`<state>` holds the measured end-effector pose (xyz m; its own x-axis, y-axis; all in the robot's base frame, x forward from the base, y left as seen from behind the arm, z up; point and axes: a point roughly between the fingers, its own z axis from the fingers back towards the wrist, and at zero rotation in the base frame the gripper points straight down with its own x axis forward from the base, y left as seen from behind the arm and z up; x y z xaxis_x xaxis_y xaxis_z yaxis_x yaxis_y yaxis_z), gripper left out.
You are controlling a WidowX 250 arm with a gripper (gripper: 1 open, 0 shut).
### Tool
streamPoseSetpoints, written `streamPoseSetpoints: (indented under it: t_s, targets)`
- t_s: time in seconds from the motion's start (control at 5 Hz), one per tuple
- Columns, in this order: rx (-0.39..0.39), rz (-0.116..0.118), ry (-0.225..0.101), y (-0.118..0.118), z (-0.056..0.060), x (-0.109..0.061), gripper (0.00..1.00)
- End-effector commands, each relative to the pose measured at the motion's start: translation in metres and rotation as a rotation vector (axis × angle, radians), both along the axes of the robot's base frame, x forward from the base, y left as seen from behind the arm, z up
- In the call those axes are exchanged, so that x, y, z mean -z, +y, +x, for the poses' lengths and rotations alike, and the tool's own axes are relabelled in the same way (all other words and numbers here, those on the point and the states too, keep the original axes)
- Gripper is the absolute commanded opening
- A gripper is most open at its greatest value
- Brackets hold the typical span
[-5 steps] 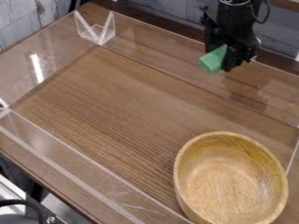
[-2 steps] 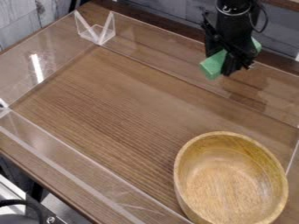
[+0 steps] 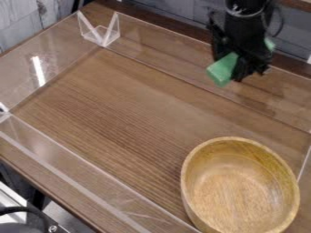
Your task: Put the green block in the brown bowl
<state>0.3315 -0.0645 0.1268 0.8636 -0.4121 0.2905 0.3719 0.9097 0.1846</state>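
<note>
Table [image 3: 122, 118]: wood-grain top, ringed by low clear walls.
Brown bowl [image 3: 239, 187]: sat at five o'clock on the table, upright, nothing inside it.
Gripper [image 3: 231, 65]: black, hung at one o'clock over the table, pointing steeply down, its jaws pinching the green block.
Green block [image 3: 224, 69]: held tilted between the jaws, clear of the table, well apart from the bowl.
</note>
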Motion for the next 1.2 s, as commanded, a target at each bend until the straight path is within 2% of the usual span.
streamPoseSetpoints:
  t_s: [0.0, 0.2, 0.4, 0.8, 1.0]
  targets:
    - [-0.05, -0.02, -0.057, -0.012, -0.033, -0.036, 0.0]
    - [-0.08, -0.029, -0.063, -0.017, -0.067, -0.053, 0.0]
    - [-0.096, -0.043, -0.06, -0.032, -0.1, -0.053, 0.0]
    - [-0.189, -0.065, -0.083, -0.058, -0.129, -0.033, 0.0]
    - [-0.184, -0.065, -0.082, -0.069, -0.132, -0.02, 0.0]
